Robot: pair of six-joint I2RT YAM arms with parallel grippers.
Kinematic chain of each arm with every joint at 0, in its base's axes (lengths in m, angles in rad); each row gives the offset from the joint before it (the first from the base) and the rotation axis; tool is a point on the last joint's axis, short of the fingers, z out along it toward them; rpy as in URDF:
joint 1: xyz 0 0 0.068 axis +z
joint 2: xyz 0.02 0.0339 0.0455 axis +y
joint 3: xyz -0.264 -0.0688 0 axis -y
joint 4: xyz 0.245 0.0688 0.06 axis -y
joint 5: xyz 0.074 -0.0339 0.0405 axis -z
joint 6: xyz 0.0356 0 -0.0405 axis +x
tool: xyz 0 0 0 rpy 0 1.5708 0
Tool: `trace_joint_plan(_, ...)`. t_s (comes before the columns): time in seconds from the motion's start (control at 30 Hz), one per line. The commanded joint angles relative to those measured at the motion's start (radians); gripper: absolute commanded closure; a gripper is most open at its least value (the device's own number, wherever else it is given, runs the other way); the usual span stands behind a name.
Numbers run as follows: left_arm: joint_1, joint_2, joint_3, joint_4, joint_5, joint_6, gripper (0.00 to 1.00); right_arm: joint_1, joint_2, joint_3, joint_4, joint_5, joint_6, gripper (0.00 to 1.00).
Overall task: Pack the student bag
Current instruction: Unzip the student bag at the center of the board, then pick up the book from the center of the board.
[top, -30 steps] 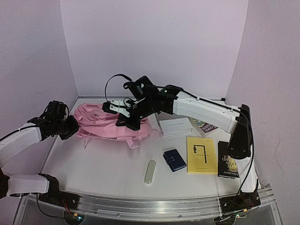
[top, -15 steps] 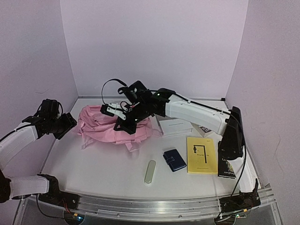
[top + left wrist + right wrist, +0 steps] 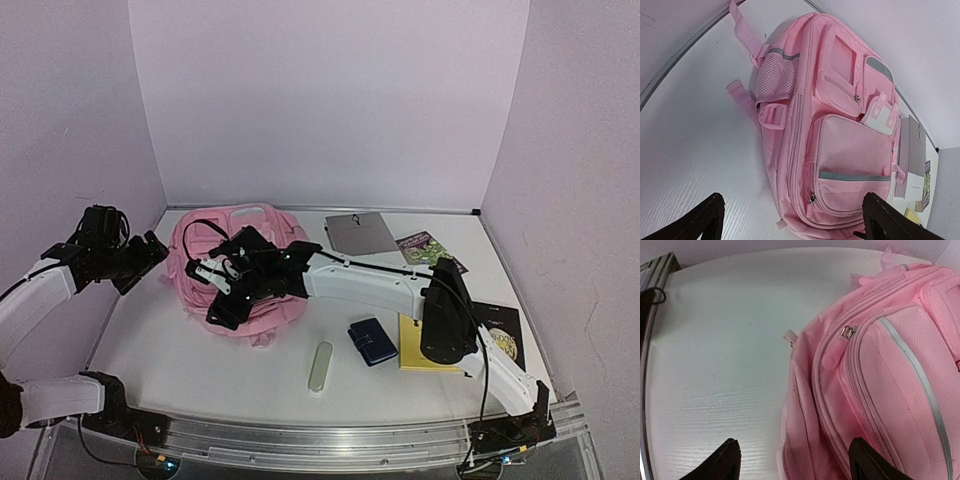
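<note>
The student bag [image 3: 245,262] is a big pink backpack lying front-up at the back left of the table. In the left wrist view the student bag [image 3: 840,115] shows its zip pockets, mesh panels and grey stripes. My left gripper [image 3: 150,255] hangs just left of it, open [image 3: 795,222], holding nothing, the bag's lower corner lying beyond its fingertips. My right arm reaches across the bag. The right gripper [image 3: 218,295] is over its near-left edge, open [image 3: 792,462], with the student bag [image 3: 880,370] filling the right side of that view and its edge below the jaws.
A grey flat case [image 3: 360,233] and a green-covered book [image 3: 420,245] lie behind the right arm. Nearer are a blue wallet [image 3: 372,340], a pale pencil case [image 3: 320,367], a yellow book [image 3: 410,350] and a black book [image 3: 500,340]. Walls close the left, back and right.
Both grippers have opened and let go of the bag. The bag has swung round and settled. My right arm has moved left and nearer over it; my left gripper has drawn back slightly.
</note>
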Motion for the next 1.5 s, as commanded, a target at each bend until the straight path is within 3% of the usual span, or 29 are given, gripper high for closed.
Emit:
trace_joint_plan(0.0,0.001,0.032,0.031,0.074,0.135,0.054,0.01,-0.017,-0.165,-0.064,0.060,0.002,0.057,0.18)
trace_joint_plan(0.23,-0.027,0.109,0.057,0.127,0.271,0.135,0.00,-0.120,-0.356,-0.268,0.047,-0.043,0.143,0.02)
trace_joint_plan(0.6,-0.225,0.250,0.192,0.150,0.240,0.233,0.00,-0.520,-0.524,-0.552,0.045,-0.112,0.345,0.03)
trace_joint_plan(0.8,-0.278,0.382,0.261,0.204,0.293,0.220,0.00,-0.678,-0.517,-0.592,0.039,-0.149,0.410,0.05)
trace_joint_plan(1.17,-0.380,0.639,0.456,0.261,0.301,0.225,0.00,-0.783,-0.438,-0.643,0.026,-0.103,0.406,0.13)
trace_joint_plan(1.47,-0.436,0.813,0.535,0.430,0.392,0.107,0.00,-0.785,-0.408,-0.717,0.028,-0.089,0.398,0.14)
